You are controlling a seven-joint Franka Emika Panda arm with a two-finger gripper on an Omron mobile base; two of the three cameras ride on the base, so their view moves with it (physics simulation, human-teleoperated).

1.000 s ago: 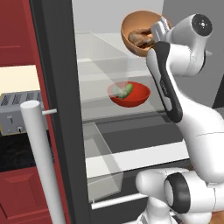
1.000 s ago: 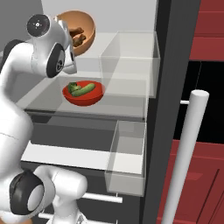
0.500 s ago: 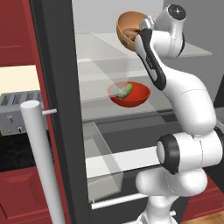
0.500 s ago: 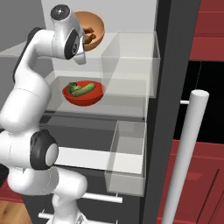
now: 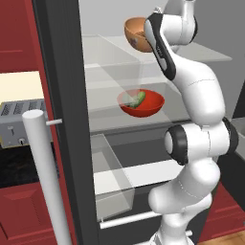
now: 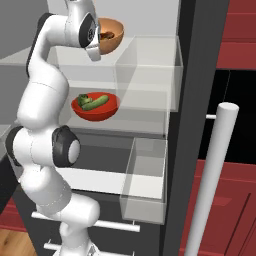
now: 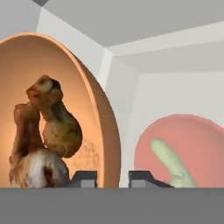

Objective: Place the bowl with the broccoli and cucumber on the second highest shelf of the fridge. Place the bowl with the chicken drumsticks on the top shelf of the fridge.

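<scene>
Two bowls are seen inside the open fridge [image 5: 62,95]. The red bowl [image 5: 141,103] with the broccoli and cucumber [image 6: 93,102] is set on the second highest shelf [image 5: 110,119], at the centre of the left base view. The orange bowl [image 6: 107,41] with the chicken drumsticks [image 7: 43,135] is held up in the top middle of that frame, above the top shelf [image 5: 210,53]. In the hand view its rim is pinched between the gripper [image 7: 113,178] fingertips [image 7: 83,178], apparently closed on it.

Red bowl [image 5: 141,103] on glass shelf [image 5: 105,117]
</scene>
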